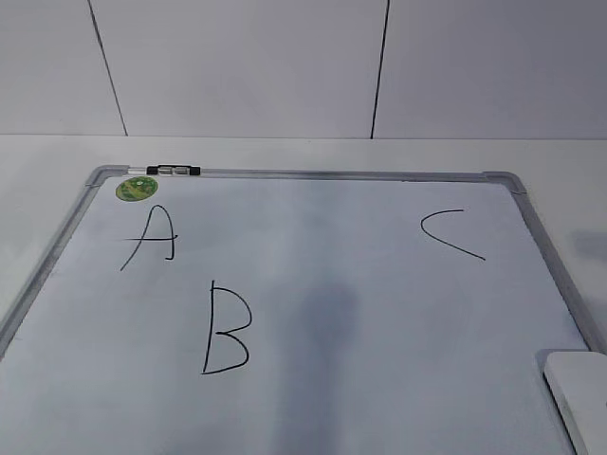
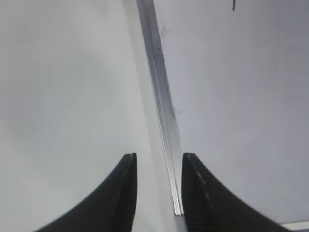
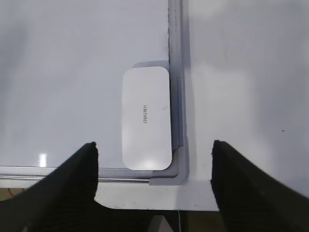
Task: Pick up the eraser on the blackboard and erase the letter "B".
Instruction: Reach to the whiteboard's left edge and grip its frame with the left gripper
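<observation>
Down at the board's near right corner, about five o'clock in my exterior view, the eraser (image 1: 580, 393) lies flat on the blackboard (image 1: 379, 313), only partly in frame. From the right wrist view I see the eraser (image 3: 146, 118) whole, its long right side snug against the grey frame and its lower end just beside the rounded corner cap (image 3: 169, 176). My right gripper (image 3: 154, 181) hangs above it with jaws wide apart, holding nothing. The left gripper (image 2: 159, 188) is also parted and empty, straddling the board's left frame rail (image 2: 161, 104).

My worry is the frame: with the eraser tight against it, the right-hand finger may land on the rail instead of slipping beside the plastic, leaving a one-sided pinch that skids the smooth shell away.

The letter "B" (image 1: 226, 329) sits toward eight o'clock, well apart from the eraser, below and to the right of the "A" (image 1: 152, 237). A sloppy sweep could clip the "A". The "C" (image 1: 450, 232) at three o'clock looks safe.
</observation>
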### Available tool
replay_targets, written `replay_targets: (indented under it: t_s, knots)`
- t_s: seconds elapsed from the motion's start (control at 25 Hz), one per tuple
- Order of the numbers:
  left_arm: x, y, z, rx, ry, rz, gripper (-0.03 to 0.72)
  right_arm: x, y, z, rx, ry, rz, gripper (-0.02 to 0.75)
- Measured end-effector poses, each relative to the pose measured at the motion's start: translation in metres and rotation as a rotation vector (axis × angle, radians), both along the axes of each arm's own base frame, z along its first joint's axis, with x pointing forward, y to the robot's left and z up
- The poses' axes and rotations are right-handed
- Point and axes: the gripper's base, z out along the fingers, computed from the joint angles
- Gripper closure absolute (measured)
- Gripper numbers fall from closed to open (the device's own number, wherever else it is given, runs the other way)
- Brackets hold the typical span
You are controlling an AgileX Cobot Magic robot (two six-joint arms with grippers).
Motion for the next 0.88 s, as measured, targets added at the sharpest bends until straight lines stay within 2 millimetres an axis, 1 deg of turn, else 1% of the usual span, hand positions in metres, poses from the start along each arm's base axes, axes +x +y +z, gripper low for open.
replay_targets:
  t_s: [0.12, 0.2, 0.4, 0.48, 0.56, 0.76, 0.88]
  knots:
    - [0.023, 0.008, -0.008, -0.048, 0.021, 0.023, 0.449, 0.0, 0.003, 0.0, 0.028, 0.001, 0.009, 0.164]
    - [0.038, 0.012, -0.017, -0.099, 0.039, 0.03, 0.449, 0.0, 0.003, 0.0, 0.036, 0.001, 0.011, 0.164]
    - [0.062, 0.012, -0.045, -0.159, 0.112, 0.027, 0.451, 0.0, 0.004, 0.0, 0.042, 0.001, 0.013, 0.164]
    - [0.067, 0.012, -0.055, -0.161, 0.137, 0.027, 0.451, 0.0, 0.004, 0.0, 0.042, 0.001, 0.013, 0.164]
    - [0.069, 0.012, -0.06, -0.161, 0.152, 0.029, 0.451, 0.0, 0.004, 0.0, 0.042, 0.001, 0.013, 0.164]
    - [0.072, 0.012, -0.062, -0.16, 0.134, 0.029, 0.451, 0.0, 0.004, 0.0, 0.042, 0.001, 0.013, 0.164]
    - [0.077, 0.012, -0.07, -0.16, 0.134, 0.033, 0.451, 0.0, 0.004, 0.0, 0.042, 0.002, 0.013, 0.164]
